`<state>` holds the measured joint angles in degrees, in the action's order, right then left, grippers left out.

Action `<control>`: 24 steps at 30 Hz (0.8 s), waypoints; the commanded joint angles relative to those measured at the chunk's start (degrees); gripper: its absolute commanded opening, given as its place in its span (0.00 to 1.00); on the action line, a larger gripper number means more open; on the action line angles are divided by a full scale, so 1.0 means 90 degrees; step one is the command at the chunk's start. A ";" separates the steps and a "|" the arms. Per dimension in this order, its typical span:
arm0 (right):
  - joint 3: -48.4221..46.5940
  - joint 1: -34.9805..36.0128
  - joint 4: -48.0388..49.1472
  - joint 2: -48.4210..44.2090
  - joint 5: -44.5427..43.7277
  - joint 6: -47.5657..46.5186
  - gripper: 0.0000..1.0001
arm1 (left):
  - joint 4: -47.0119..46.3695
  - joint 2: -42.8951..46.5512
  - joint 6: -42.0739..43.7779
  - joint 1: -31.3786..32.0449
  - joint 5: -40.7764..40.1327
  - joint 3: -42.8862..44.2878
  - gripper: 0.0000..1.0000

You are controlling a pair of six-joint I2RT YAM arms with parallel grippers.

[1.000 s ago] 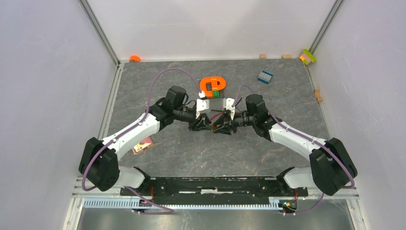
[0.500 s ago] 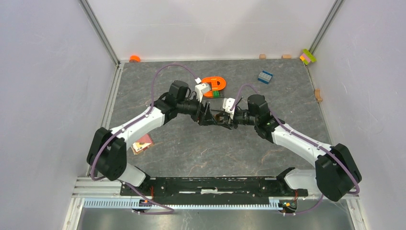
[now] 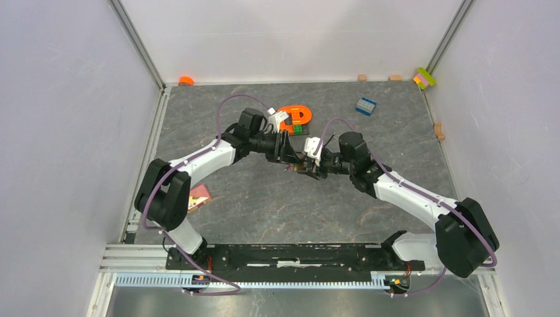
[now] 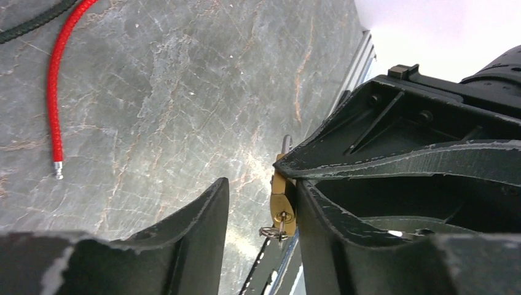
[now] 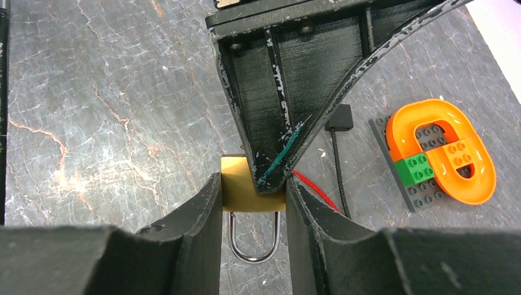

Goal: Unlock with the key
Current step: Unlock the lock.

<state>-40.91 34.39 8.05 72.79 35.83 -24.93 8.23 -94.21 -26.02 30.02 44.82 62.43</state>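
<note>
The table [image 3: 251, 198] is dark grey stone-patterned slab, veined in white and rust. The brass padlock [image 5: 236, 184], a small squarish block with a polished steel U-shackle [image 5: 252, 260], is held off the surface near the table's middle. The right hand [image 5: 252, 184] is clenched on it, its scuffed black plastic fingers [image 5: 199, 233] pressed against both flat sides of the body.

In the left wrist view the padlock's keyhole end faces the camera, and a thin wire key ring [image 4: 273, 232] hangs at it; whether a key blade sits in the lock cannot be told. The left hand [image 4: 261, 190] is released, jaws parted around the lock. One finger [image 4: 335, 233] lies just beside the brass, and clear space shows on the other side.

A red cord [image 4: 55, 92] with a metal tip lies on the table. At 12 o'clock from the hands sits an orange oval Lego piece [image 3: 294, 117] on studded grey and green bricks. A blue brick [image 3: 365, 105] lies at 2 o'clock.
</note>
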 commanded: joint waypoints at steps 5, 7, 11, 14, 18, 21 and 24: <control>-0.0162 0.0026 0.0486 -0.0162 -0.0520 0.0147 0.00 | -0.0692 -0.0362 -0.0974 0.0015 0.0833 0.0084 0.42; -0.0162 0.0019 0.0500 -0.0135 -0.0552 0.0182 0.00 | -0.0882 -0.0490 -0.1207 0.0015 0.1009 0.0057 0.36; -0.0160 0.0027 0.0503 -0.0109 -0.0626 0.0221 0.03 | -0.1206 -0.0612 -0.1381 0.0014 0.1197 0.0051 0.17; -0.0205 -0.0029 0.0364 -0.0127 -0.0654 0.0202 0.27 | -0.1194 -0.0478 -0.1223 -0.0038 0.1199 0.0065 0.06; -0.0253 -0.0185 0.0006 -0.0297 -0.0675 -0.0039 0.56 | -0.0817 -0.0150 -0.0692 -0.0167 0.1055 0.0174 0.02; -0.0244 -0.0237 -0.0213 -0.0430 -0.0487 -0.0285 0.65 | -0.0643 0.0004 -0.0379 -0.0165 0.1031 0.0202 0.02; -0.0314 -0.0238 -0.0442 -0.0451 -0.0364 -0.0463 0.73 | -0.0612 0.0032 -0.0284 -0.0170 0.1072 0.0202 0.02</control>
<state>-40.99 32.38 6.09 70.39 30.87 -26.02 2.31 -97.71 -32.67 28.82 52.82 62.43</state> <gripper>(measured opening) 0.694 0.218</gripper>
